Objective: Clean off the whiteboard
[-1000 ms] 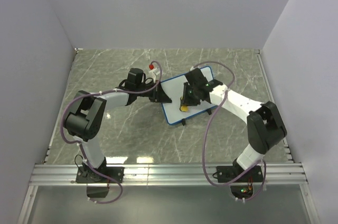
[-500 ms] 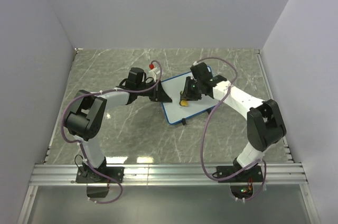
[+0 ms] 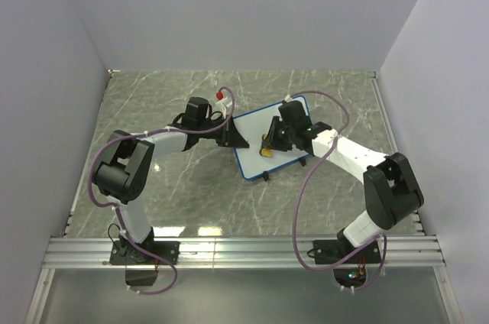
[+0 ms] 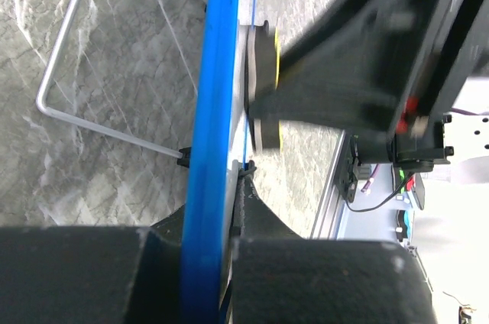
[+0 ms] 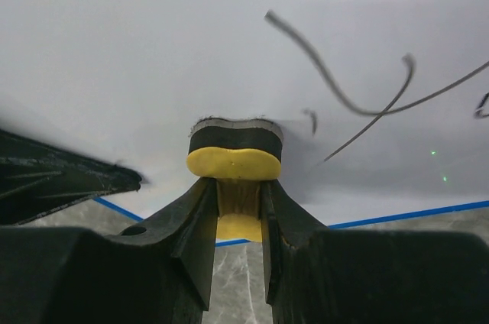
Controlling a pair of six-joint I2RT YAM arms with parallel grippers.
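Grey-veined marble worktop (image 3: pixel 176 186), two arms reaching in from the near edge.

- Left: the left pincer (image 3: pixel 233 139) is clamped tight on the left edge of the whiteboard (image 3: pixel 250 134). In the left wrist view the blue rim (image 4: pixel 214 110) runs straight between its jaws. It serves as the brace.
- Centre: the whiteboard sits around mid-worktop, a little toward the far edge, skewed to the worktop's edges, between the two arms. It leans, propped on a wire stand.
- Right of centre: the right pincer (image 5: pixel 235 190) stands narrow, gripping the yellow eraser (image 5: pixel 234 162), whose dark felt face is pressed against the white surface near the board's near edge.
- Right: thin dark strokes (image 5: pixel 344 95) curve across the board to the eraser's right, unwiped.

Step in hand, as judged: wiping is mid-course, with the board only partly clean.

Next move calls for carrying the eraser rightward over those strokes with the felt kept flat and under pressure, while the left clamp holds so the board does not skid.
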